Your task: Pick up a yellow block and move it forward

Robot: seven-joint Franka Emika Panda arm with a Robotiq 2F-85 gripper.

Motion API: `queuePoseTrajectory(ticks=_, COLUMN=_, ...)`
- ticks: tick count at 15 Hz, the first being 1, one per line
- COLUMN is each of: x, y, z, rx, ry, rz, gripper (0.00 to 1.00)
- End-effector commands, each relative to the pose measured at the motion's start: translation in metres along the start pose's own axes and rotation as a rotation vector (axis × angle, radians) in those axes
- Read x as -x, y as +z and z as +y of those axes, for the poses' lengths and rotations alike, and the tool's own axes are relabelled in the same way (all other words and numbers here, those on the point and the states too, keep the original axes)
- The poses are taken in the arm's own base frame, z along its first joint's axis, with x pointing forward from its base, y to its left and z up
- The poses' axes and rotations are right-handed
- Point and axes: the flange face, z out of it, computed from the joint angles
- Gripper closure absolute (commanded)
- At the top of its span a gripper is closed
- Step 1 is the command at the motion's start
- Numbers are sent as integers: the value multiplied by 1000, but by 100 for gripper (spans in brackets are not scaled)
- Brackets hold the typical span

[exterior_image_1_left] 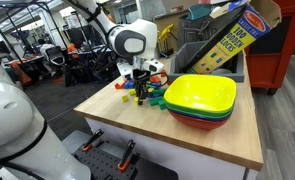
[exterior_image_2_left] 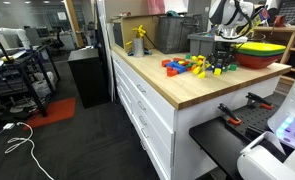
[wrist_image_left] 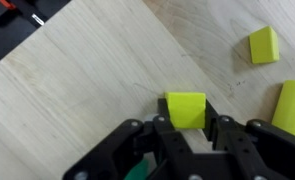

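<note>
In an exterior view, the wooden desk (exterior_image_1_left: 117, 125) carries scattered coloured blocks (exterior_image_1_left: 124, 88) to the left of a stack of bowls (exterior_image_1_left: 200, 100), the top bowl yellow. The gripper (exterior_image_1_left: 140, 96) stands among those blocks, near the stack's left rim. In the wrist view its jaws are clamped on a yellow block (wrist_image_left: 185, 105), plain, matte and square-faced. I cannot tell whether the block touches the desk. A second yellow block (wrist_image_left: 263, 45) lies loose on the wood.
</note>
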Motion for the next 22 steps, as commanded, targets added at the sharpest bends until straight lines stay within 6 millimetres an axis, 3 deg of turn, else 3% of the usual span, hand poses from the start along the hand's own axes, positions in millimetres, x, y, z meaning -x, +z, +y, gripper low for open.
queuePoseTrajectory(ticks=1, x=3, y=-14, z=3, rx=-22, ry=30, rz=10, gripper=91)
queuePoseTrajectory(ticks=3, x=2, y=-27, z=3, rx=-19, ry=22, rz=37, gripper=91)
queuePoseTrajectory(ticks=7, x=-4, y=-76, z=0, rx=24, ry=6, rz=152, gripper=91)
queuePoseTrajectory(ticks=14, x=-33, y=-148, z=-13, rx=67, ry=-43, rz=301, gripper=91)
queuePoseTrajectory(ticks=18, x=-54, y=-171, z=-38, rx=57, ry=-65, rz=352, gripper=91)
queuePoseTrajectory(ticks=22, x=-71, y=-167, z=-64, rx=62, ry=-98, rz=351, gripper=91)
